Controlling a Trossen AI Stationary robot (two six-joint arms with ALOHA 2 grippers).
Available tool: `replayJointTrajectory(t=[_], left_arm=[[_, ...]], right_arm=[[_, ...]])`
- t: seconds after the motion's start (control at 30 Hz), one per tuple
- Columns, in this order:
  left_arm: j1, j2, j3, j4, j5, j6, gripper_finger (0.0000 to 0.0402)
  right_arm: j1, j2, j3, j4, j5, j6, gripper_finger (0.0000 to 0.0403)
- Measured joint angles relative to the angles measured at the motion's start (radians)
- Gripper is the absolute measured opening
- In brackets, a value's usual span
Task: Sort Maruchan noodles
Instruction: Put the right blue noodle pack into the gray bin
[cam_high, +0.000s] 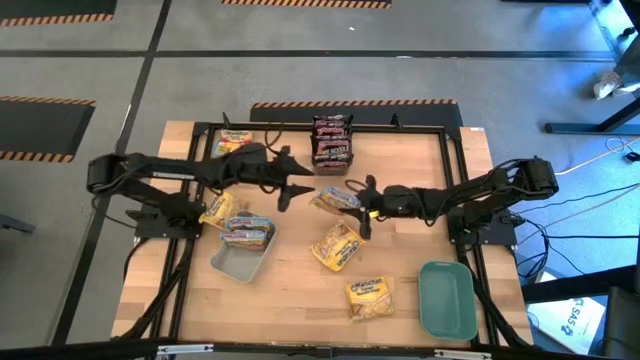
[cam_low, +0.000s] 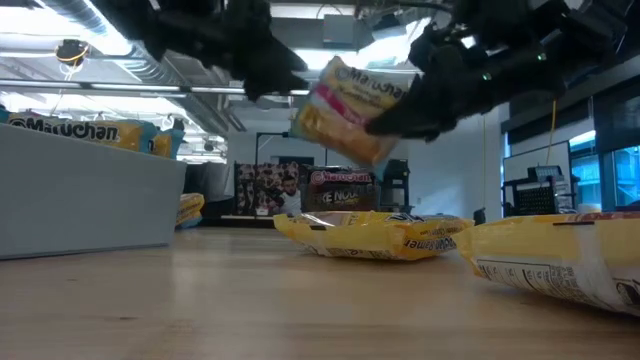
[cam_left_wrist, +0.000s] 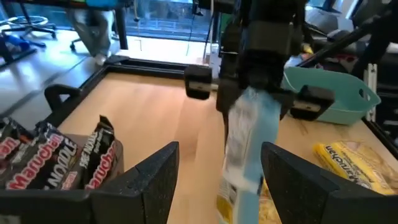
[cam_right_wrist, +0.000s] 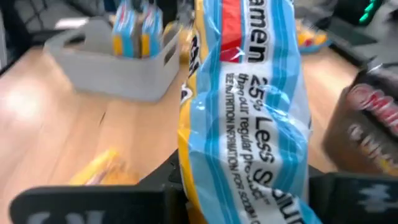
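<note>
Now your right end effector (cam_high: 362, 208) pinches a yellow-and-blue ramen packet (cam_high: 338, 199) lifted above the tabletop (cam_high: 300, 290) centre; your left end effector (cam_high: 287, 188) hangs spread just beside it.

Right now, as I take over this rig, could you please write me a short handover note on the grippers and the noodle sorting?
Right gripper: shut on a blue-and-yellow packet, held above mid-table.
Left gripper: open, just beside that packet, holding nothing; this looks like a handoff.
Sorted so far: dark packets stacked at the far edge; a few blue-and-yellow packets in the grey tray.
Left to do: two yellow packets lie loose on the table, another beside the grey tray and one at the far left. The teal tray appears empty.
</note>
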Motion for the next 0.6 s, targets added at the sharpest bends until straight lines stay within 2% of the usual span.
replayJointTrajectory(t=[0.13,0.23,0.3,0.6], left_arm=[[-0.011,-0.016,0.117,-0.202,0.016,0.069,0.0220],[-0.039,0.037,0.220,-0.317,-0.036,0.119,0.0220],[-0.049,0.077,0.272,-0.414,-0.036,0.135,0.0220],[-0.078,0.205,0.425,-0.566,-0.010,0.188,0.0229]], right_arm=[[-0.007,0.000,0.085,-0.170,-0.040,-0.002,0.0090],[-0.008,0.022,0.157,-0.266,-0.040,-0.034,0.0090],[-0.014,0.029,0.197,-0.328,-0.042,-0.049,0.0092],[-0.035,0.135,0.344,-0.461,-0.092,-0.053,0.0093]])
